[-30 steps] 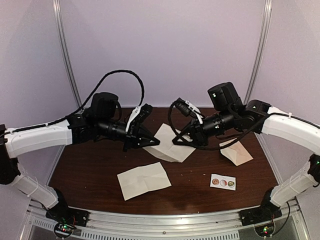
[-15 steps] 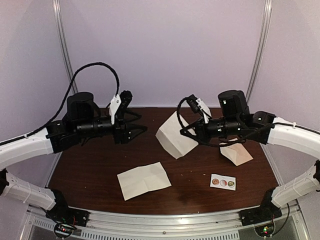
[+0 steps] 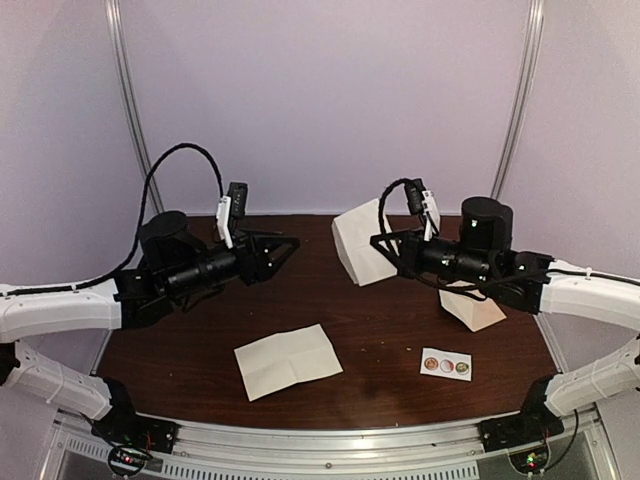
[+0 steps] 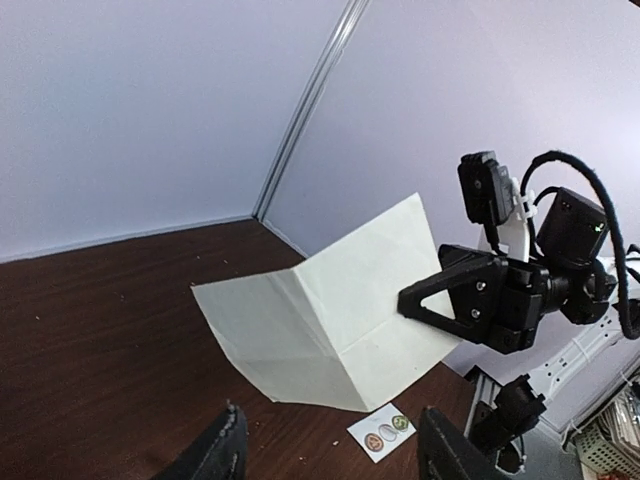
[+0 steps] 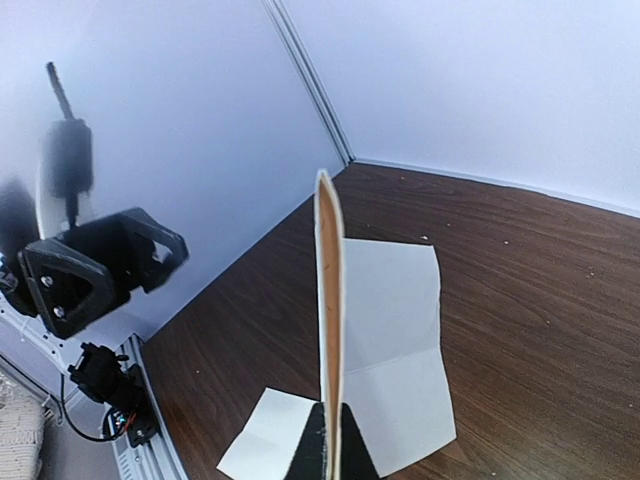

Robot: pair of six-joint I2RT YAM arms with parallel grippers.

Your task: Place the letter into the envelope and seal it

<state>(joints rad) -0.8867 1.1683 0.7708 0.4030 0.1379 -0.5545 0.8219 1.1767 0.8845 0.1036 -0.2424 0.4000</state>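
I see the envelope (image 3: 478, 310) lying flat on the bench (image 3: 380, 330) out at about 3 o'clock from the bench's middle. Its far part is hidden under my right arm, and nothing grips it. Whether its flap is lifted or folded down I cannot tell.

At roughly 11 o'clock from the envelope, my right hand (image 3: 388, 248) is clenched on one edge of the creased sheet (image 3: 360, 245) and holds it up off the bench. From the left wrist view that sheet (image 4: 340, 310) hangs open with a fold running down it, one corner pointing down. From the right wrist view it (image 5: 327, 300) shows edge-on between my own fingers.

At 9 o'clock from the raised sheet, well apart from it, my left hand (image 3: 282, 254) is released, fingers spread and empty, pointing toward the sheet.

A second sheet (image 3: 288, 360) lies flat at about 7 o'clock from the bench's middle, touched by neither hand. A small sticker strip (image 3: 446, 365) with three round stickers sits at about 7 o'clock from the envelope, near it but not touching.
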